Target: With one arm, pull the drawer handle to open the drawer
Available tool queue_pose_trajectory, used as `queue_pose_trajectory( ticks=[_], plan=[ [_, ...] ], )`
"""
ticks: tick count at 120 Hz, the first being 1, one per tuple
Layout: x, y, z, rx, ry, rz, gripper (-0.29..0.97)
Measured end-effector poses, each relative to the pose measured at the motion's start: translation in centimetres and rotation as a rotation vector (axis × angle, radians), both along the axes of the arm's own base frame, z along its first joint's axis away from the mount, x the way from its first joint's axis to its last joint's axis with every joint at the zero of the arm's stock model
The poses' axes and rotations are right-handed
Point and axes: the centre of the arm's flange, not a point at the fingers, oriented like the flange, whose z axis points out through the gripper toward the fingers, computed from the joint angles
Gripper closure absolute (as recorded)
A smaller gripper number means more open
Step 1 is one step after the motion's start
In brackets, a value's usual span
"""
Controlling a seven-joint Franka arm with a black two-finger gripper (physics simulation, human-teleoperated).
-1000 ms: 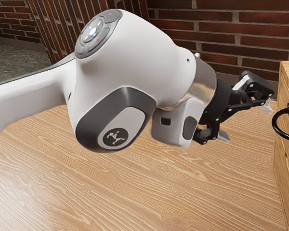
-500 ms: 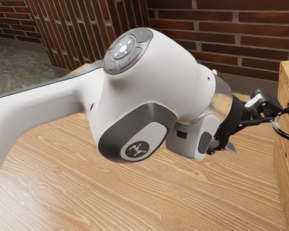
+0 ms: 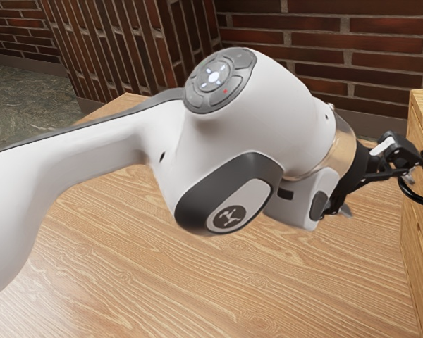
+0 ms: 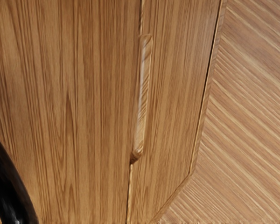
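From where I stand, the white arm (image 3: 127, 162) sweeps in from the left of the exterior view, over the wooden table (image 3: 197, 289), with a brick wall (image 3: 338, 42) behind it. At the right of that frame its black gripper (image 3: 375, 184) has its fingers spread wide. The upper one is up against the top end of the handle (image 3: 407, 193), the lower one well short of it, and nothing is clamped between them.

The handle is a thin black loop standing off the drawer (image 3: 419, 246), at the frame's far right edge. The drawer looks shut, its front flush with the wooden box around it.

In the wrist view the handle (image 4: 4, 191) curves through the lower left corner. The drawer front (image 4: 74, 93) spreads across the middle, and the table (image 4: 256, 116) fills the right.

I'd judge the loop rigid and smooth, probably metal, so it won't bend but could slide between the pads. The best hold seems to be the middle of the bow, one finger inside the loop and one outside. The drawer itself should glide straight out, with some weight and friction.
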Motion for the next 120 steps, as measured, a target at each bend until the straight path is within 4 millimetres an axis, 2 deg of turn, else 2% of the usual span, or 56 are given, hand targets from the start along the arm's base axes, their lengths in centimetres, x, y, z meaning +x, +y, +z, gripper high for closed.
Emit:
queue_pose_trajectory(
  ticks=[14, 24, 120],
  plan=[
    [0.7, 0.0, -1.1, 0.011, 0.011, 0.009, -0.01],
    [0.7, 0.1, -1.1, 0.01, 0.011, 0.009, 0.0],
    [-1.5, 4.6, -1.1, -0.014, 0.055, 0.025, 0.01]
  ],
)
